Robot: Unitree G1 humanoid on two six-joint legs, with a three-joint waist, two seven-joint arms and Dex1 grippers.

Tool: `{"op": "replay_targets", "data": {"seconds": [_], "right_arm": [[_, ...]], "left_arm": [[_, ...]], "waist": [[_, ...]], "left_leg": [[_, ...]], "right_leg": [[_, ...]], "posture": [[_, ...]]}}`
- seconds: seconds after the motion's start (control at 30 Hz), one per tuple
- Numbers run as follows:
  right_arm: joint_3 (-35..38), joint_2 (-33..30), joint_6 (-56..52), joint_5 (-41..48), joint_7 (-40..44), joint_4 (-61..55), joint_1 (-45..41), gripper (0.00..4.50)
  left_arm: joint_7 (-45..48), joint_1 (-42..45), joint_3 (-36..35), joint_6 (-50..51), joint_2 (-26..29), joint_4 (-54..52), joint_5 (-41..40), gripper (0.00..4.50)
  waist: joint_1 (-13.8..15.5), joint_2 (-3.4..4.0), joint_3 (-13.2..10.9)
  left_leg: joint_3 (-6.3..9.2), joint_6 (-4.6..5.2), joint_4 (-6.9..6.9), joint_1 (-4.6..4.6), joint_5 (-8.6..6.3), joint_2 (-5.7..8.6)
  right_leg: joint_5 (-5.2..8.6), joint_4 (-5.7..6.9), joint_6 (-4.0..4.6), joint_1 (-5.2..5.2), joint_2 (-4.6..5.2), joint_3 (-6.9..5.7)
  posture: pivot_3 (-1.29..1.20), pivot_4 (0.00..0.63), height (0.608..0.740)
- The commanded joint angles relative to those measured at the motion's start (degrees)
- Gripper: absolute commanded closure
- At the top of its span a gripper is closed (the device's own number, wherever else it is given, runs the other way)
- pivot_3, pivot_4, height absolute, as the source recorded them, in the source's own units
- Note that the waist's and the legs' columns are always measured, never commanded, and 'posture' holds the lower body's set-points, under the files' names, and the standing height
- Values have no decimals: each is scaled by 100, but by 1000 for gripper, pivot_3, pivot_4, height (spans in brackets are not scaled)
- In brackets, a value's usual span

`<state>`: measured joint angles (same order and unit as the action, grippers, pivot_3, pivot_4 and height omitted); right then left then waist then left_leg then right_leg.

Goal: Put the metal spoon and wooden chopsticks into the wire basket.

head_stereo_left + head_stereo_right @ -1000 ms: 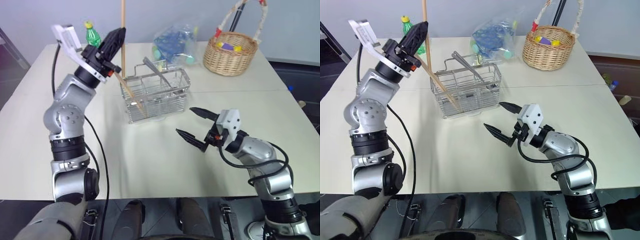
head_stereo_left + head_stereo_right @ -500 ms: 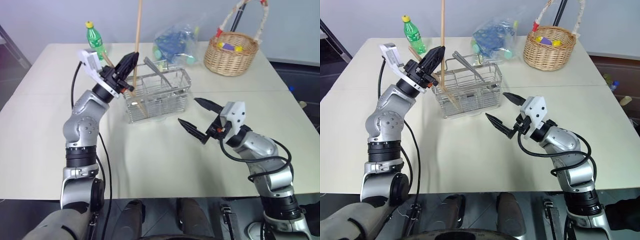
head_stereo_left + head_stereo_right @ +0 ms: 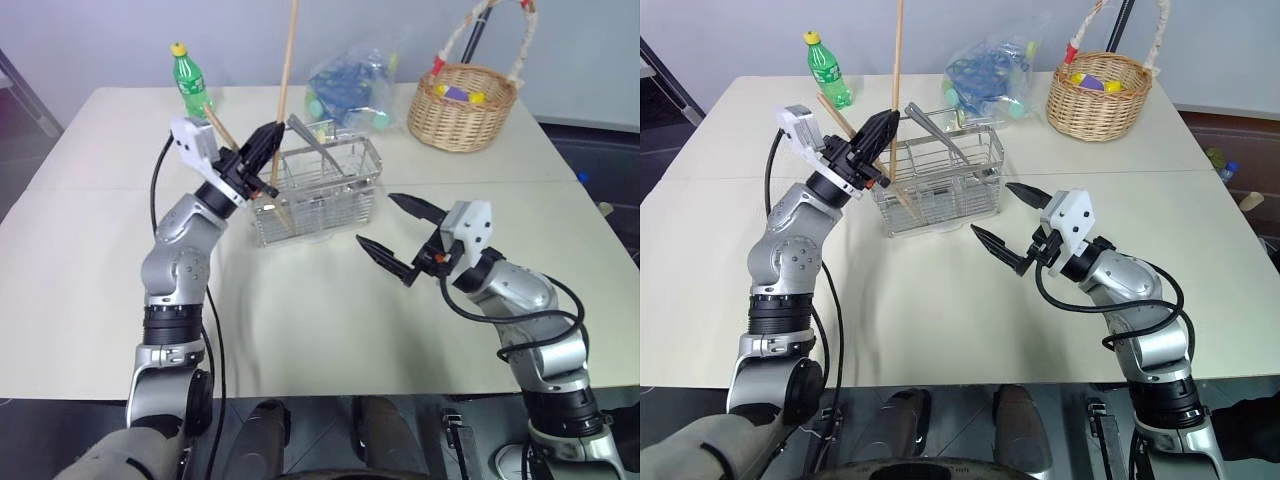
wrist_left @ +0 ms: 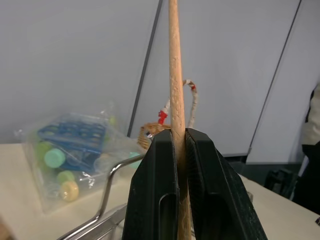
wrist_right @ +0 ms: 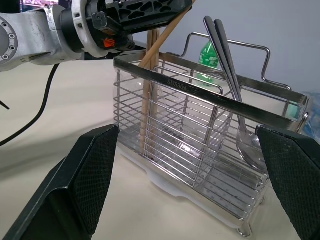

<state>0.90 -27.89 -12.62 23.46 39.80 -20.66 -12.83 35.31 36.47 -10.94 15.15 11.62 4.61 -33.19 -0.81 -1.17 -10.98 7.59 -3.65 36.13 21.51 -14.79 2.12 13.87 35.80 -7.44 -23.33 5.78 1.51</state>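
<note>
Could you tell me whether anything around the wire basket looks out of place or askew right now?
Nothing is spilled or damaged. One wooden chopstick leans askew out of the wire basket, while the left pincer is shut on the other chopstick, held upright with its lower end inside. The metal spoon also rests at a slant in the basket.

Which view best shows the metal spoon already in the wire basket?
The right wrist view: the metal spoon stands bowl-down inside the wire basket, its handle leaning over the rim. Both eye views show only its slanted handle. The left wrist view gives no clear sight of it.
</note>
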Motion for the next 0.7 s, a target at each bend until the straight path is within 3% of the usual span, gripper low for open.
{"op": "replay_targets", "data": {"seconds": [0.03, 0.2, 0.23, 0.53, 0.7], "right_arm": [[92, -6, 18, 73, 7, -151, -90, 0], [101, -17, 13, 83, 30, -152, -69, 0], [102, -19, 12, 83, 34, -151, -66, 0], [85, -19, 15, 53, 68, -126, -29, 0], [130, -32, 46, 25, 87, -16, -83, 0]], "left_arm": [[-24, -54, 23, -50, 18, -156, 13, 2927], [9, -89, 14, 11, 45, -210, -74, 323], [12, -94, 10, 28, 50, -225, -91, 101], [-246, 105, -128, 249, 79, -489, -331, 101], [-791, 501, -396, 744, 179, -1152, -902, 101]], "waist": [[4, 0, 0], [2, 0, 0], [1, 0, 0], [0, 0, 0], [-1, -2, -1]], "left_leg": [[0, 0, 1, 0, 0, 0], [0, 0, 1, 0, 0, 0], [0, 0, 1, 0, 0, 0], [0, 0, 0, 0, 0, 0], [1, 0, 1, 2, 0, 0]], "right_leg": [[0, 0, 0, 1, 0, 0], [0, -1, 0, 1, 0, 0], [0, -1, 0, 1, 0, 0], [0, -1, 0, 1, 0, 0], [0, -1, 0, 0, 0, -1]], "posture": [[0, 150, 740], [0, 150, 740], [0, 150, 740], [0, 150, 740], [0, 150, 740]]}}
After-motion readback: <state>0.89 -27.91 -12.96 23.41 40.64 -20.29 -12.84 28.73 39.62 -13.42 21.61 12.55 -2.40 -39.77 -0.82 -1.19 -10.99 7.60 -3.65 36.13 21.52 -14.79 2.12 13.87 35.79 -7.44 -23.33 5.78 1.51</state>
